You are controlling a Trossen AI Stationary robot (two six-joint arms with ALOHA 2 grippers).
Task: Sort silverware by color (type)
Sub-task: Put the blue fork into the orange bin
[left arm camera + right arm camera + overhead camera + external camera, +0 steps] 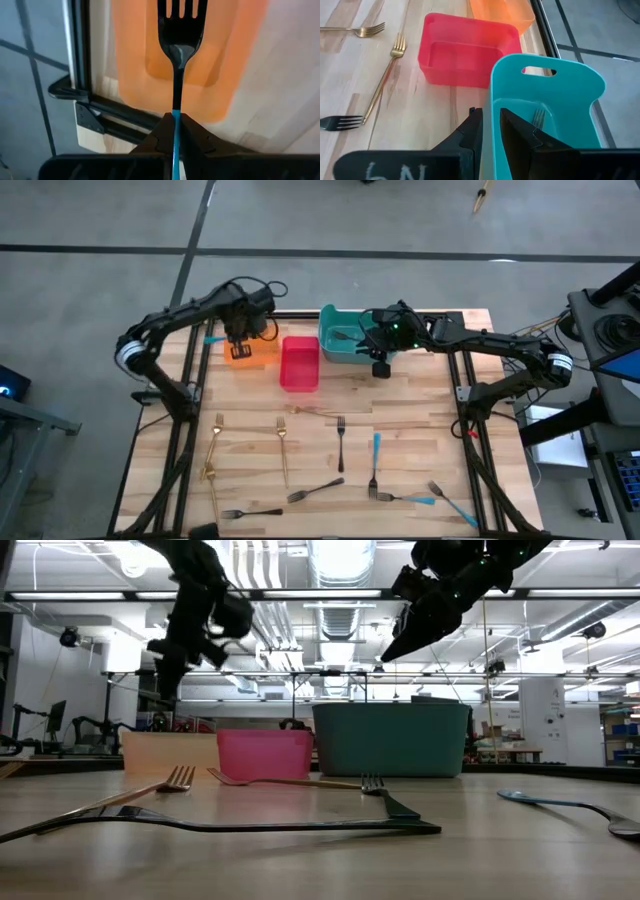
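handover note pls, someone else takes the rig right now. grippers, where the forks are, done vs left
Left gripper: shut on a blue-handled fork, held tines-out over the orange bin.
Right gripper: over the teal bin, clear above its wall; nothing seen between the fingers.
Done: one dark fork lies in the teal bin. Red bin looks empty.
Left: the held fork is not yet dropped. On the table remain gold forks, dark forks and blue-handled forks, mostly along the near half.
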